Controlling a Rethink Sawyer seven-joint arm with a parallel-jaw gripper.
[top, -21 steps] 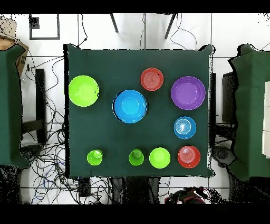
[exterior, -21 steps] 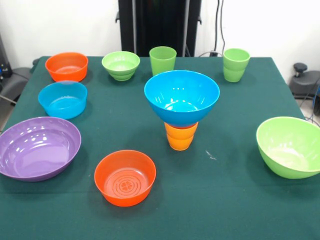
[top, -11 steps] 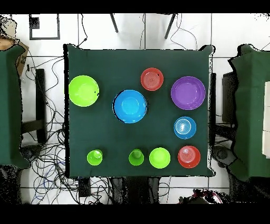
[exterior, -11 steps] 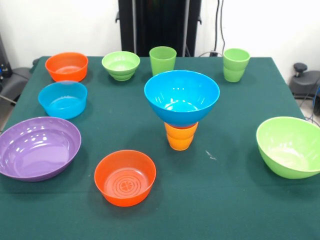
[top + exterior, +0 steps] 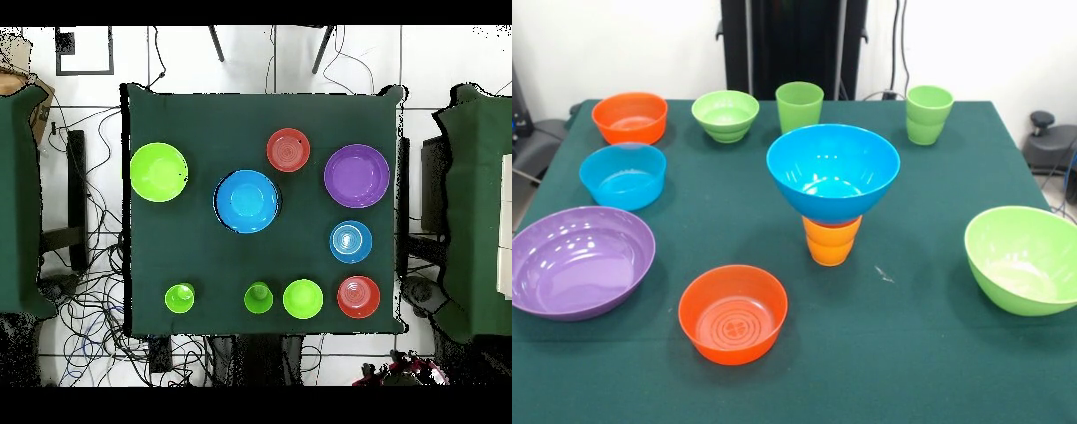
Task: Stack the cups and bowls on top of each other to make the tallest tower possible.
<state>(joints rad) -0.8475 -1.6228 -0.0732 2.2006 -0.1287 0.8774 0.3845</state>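
Note:
In the middle of the table the tower is a big blue bowl (image 5: pixel 833 172) (image 5: pixel 247 201) resting upright on stacked orange cups (image 5: pixel 832 240). One green cup (image 5: pixel 799 106) (image 5: pixel 258 297) and a stack of green cups (image 5: pixel 929 114) (image 5: pixel 180 297) stand at the far edge. Loose bowls lie around: purple (image 5: pixel 578 261) (image 5: pixel 357 176), ribbed orange (image 5: pixel 733 313) (image 5: pixel 288 150), light blue (image 5: pixel 622 175) (image 5: pixel 351 241), a second orange (image 5: pixel 629 117) (image 5: pixel 358 296), small lime green (image 5: pixel 725 115) (image 5: pixel 302 298) and large lime green (image 5: pixel 1024 259) (image 5: pixel 158 172). Only the overhead view shows the gripper.
All pieces sit on a dark green tablecloth (image 5: pixel 918 353) (image 5: pixel 200 130). A red and dark shape (image 5: pixel 408 371) shows past the table's bottom edge in the overhead view. Cables cover the floor on both sides, and other green tables (image 5: pixel 478 200) flank this one.
Nothing on the table has moved. The red and dark shape at the bottom of the overhead view has shifted to the right.

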